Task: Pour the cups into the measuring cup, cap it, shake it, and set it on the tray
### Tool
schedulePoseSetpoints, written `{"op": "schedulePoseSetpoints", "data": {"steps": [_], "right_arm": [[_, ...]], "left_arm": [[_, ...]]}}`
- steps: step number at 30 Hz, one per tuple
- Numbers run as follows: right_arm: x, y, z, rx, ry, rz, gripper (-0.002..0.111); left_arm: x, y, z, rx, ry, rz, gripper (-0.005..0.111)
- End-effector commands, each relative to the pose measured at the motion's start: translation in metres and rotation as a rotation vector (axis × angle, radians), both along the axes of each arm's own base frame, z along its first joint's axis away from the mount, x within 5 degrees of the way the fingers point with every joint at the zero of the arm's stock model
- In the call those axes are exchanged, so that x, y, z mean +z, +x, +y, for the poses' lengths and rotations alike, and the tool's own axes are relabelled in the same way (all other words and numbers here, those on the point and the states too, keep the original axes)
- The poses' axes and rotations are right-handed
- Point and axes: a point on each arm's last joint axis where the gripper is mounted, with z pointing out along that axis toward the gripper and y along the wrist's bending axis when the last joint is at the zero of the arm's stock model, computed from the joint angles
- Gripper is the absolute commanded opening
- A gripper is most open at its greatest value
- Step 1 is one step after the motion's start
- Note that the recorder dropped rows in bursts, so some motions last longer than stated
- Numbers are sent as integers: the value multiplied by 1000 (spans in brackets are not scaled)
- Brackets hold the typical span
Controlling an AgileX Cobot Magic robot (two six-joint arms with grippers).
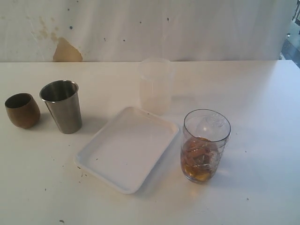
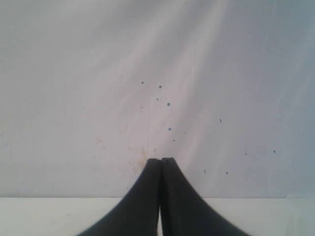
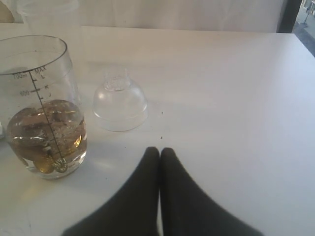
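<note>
The clear plastic measuring cup with printed marks (image 1: 205, 145) stands upright on the white table (image 1: 262, 140), just off the right edge of the shallow white rectangular tray (image 1: 126, 150) and not on it. Its lower part holds amber-brown liquid with pale lumps in it; the rim is uncovered. Left of the tray stand the tapered brushed-steel tumbler (image 1: 62, 107) and, beside it, the rounded brown wooden cup (image 1: 22, 110), both upright with dark insides, so I cannot tell what they hold. A frosted translucent container (image 1: 155, 85) stands behind the tray.

My right wrist view gives what the exterior view barely shows: the clear plastic dome cap (image 3: 120, 104) sits neck-up on the table near the measuring cup, apart from it. The scale down the cup's side is legible there too. The right gripper (image 3: 160, 149) is clenched on nothing, fingers pressed together. The left gripper (image 2: 161, 160) is likewise clenched and grasps nothing, and its view offers only a speckled white backdrop
</note>
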Motion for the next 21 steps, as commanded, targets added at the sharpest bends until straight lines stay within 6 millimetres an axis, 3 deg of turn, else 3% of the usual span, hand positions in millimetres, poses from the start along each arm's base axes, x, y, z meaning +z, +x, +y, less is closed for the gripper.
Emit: {"op": "schedulePoseSetpoints", "data": {"steps": [1, 21], "right_arm": [[-1, 0, 0, -7, 1, -7, 0], [-1, 0, 0, -7, 1, -7, 0]], "left_arm": [[-2, 1, -1, -13, -12, 1, 0], [-5, 3, -5, -12, -101, 1, 0]]}}
